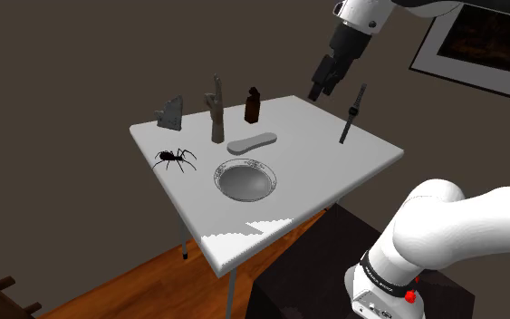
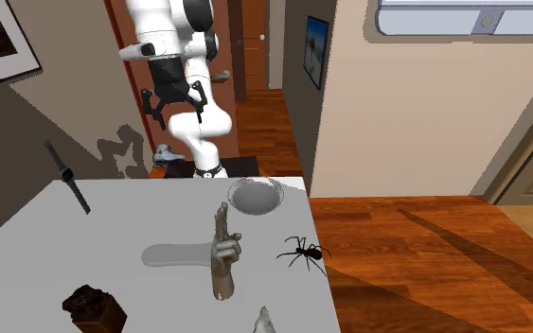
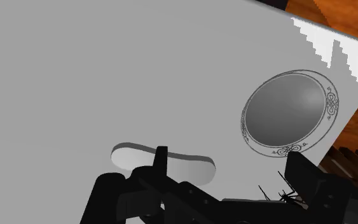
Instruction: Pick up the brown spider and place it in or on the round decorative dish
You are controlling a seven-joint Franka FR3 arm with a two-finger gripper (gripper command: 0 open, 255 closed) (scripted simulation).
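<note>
A dark, almost black spider (image 1: 175, 159) stands on the white table (image 1: 334, 154) near the edge at the shoulder view's left. Just beside it lies the round grey dish (image 1: 246, 181) with a patterned rim, empty. My gripper (image 1: 325, 80) hangs open high above the table's far side, well away from both. In the second exterior view the gripper (image 2: 171, 104) shows its fingers spread, with the dish (image 2: 256, 196) below it and the spider (image 2: 303, 253) nearer the camera. From the wrist, the dish (image 3: 290, 113) lies ahead and the spider's legs (image 3: 284, 194) peek out by one finger.
A grey upright hand figure (image 1: 216, 109), a flat oblong grey piece (image 1: 252, 141), a brown bottle-like block (image 1: 254, 104), a grey wedge (image 1: 171, 112) and a standing wristwatch (image 1: 353, 112) share the table. Wood floor lies beyond its edges.
</note>
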